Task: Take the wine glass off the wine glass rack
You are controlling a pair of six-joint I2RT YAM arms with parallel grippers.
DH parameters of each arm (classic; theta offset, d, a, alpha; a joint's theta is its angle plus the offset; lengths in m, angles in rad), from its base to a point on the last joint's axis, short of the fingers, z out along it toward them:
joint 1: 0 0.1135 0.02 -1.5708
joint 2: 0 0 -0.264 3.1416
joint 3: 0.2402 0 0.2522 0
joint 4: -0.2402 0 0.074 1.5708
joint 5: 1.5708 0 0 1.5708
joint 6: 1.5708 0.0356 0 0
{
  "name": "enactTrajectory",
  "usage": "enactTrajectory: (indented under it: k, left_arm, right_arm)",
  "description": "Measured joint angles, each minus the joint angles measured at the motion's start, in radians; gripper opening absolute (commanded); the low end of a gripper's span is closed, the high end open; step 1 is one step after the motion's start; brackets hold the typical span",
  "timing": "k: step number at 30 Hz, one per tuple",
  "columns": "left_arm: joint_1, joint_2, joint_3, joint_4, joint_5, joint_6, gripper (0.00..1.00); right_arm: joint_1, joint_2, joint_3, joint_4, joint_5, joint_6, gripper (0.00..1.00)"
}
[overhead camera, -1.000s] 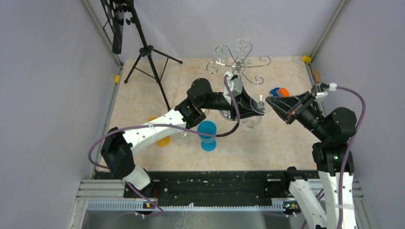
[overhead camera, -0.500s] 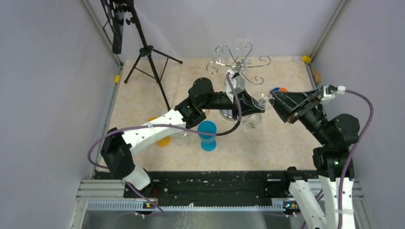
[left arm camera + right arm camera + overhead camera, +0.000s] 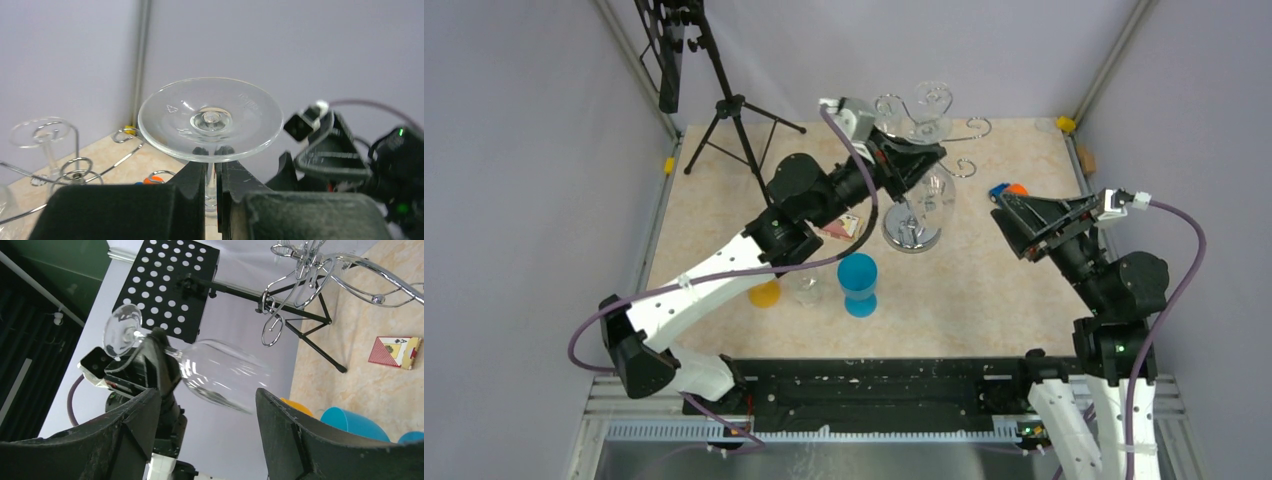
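My left gripper [image 3: 212, 172] is shut on the stem of a clear wine glass [image 3: 210, 120], just under its round foot. In the top view that left gripper [image 3: 912, 152] is raised level with the top of the wine glass rack [image 3: 911, 235], and the glass bowl [image 3: 934, 195] hangs below it. The right wrist view shows the glass [image 3: 225, 372] tilted and apart from the chrome rack arms [image 3: 300, 270]. My right gripper [image 3: 1009, 222] stands open to the right of the rack, holding nothing, and in its own view the right gripper [image 3: 207, 395] has its jaws wide.
Another glass [image 3: 42, 132] hangs on the rack's scroll arms. A blue cup [image 3: 858, 283], a small clear glass [image 3: 804, 290] and an orange object [image 3: 766, 293] stand near the front. A card box [image 3: 395, 351] lies left of the rack base. A black tripod [image 3: 734, 110] stands at back left.
The right gripper has opened. The left arm has swung up and back with the glass, from well above the table to the rack's top.
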Motion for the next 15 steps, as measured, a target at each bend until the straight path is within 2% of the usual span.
enactTrajectory:
  k: [6, 15]
  left_arm:
    - [0.002, -0.062, 0.003, 0.048, -0.193, -0.138, 0.0]
    - [0.002, -0.098, -0.04, 0.216, -0.294, -0.307, 0.0]
  right_arm:
    - [0.0, 0.011, -0.045, 0.082, -0.021, 0.031, 0.74]
    - [0.002, 0.086, -0.055, 0.354, -0.09, 0.145, 0.75]
